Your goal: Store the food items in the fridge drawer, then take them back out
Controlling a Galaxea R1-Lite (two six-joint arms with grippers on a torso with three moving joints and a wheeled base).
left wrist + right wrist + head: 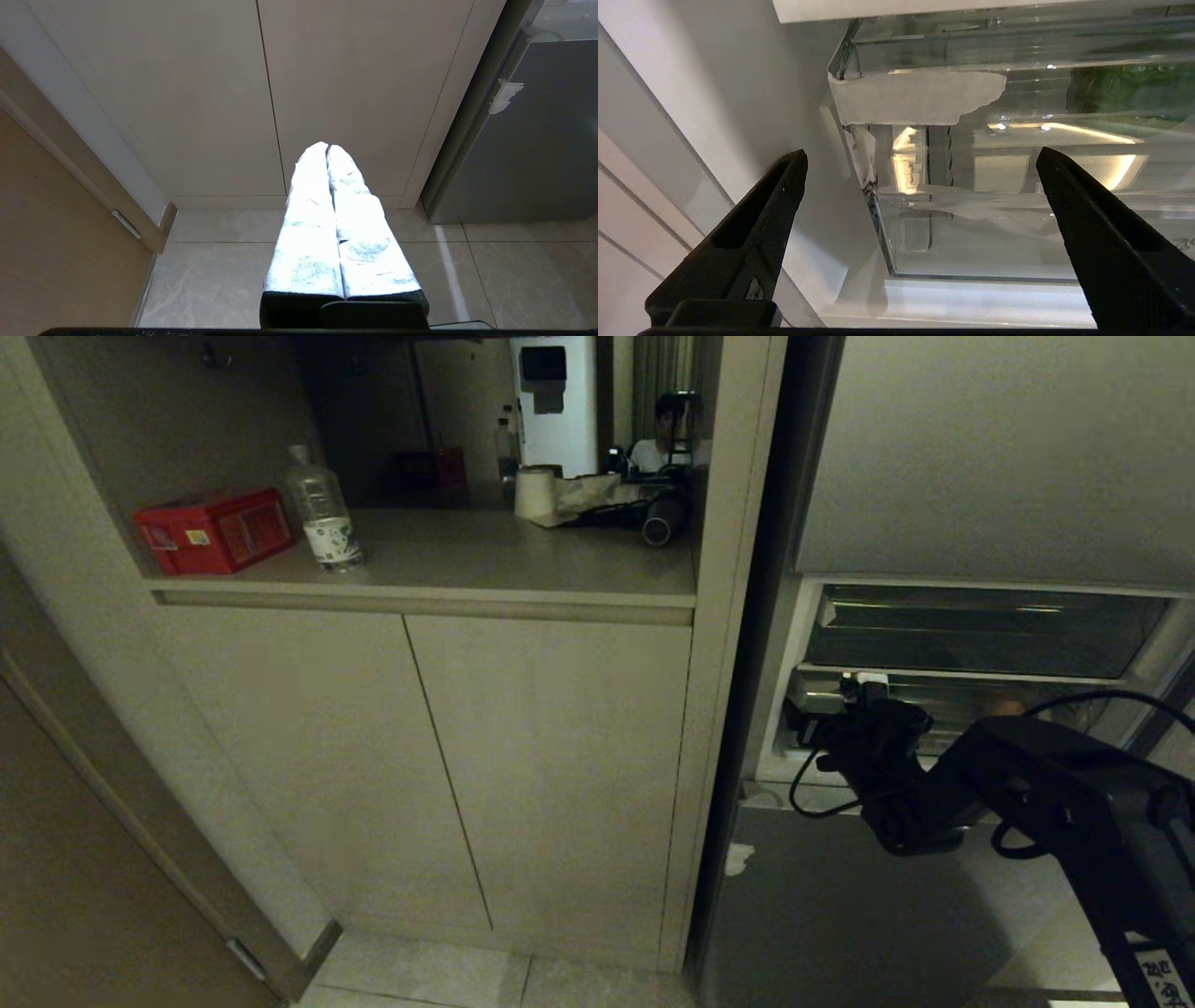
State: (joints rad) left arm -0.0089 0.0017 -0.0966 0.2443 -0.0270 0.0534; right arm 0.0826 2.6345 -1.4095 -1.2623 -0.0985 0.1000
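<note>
Now, near to far:
Right gripper (920, 158): fingers spread wide, empty, facing drawer front.
Fridge drawer (971, 242): shut, clear rim just ahead.
Green item (1129, 88): behind clear wall, inside.
Advice: hook rim squarely, pull straight.
Left gripper (327, 149): closed, empty, parked.

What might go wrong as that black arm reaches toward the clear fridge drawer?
1. The right gripper, jaws wide open and empty, is close to the fridge drawer; a finger could knock its clear front corner or the fridge's white side wall.
2. The drawer is transparent and full of reflections, so its rim may be misjudged.
3. The arm's loose cable could snag on the fridge frame.
</note>
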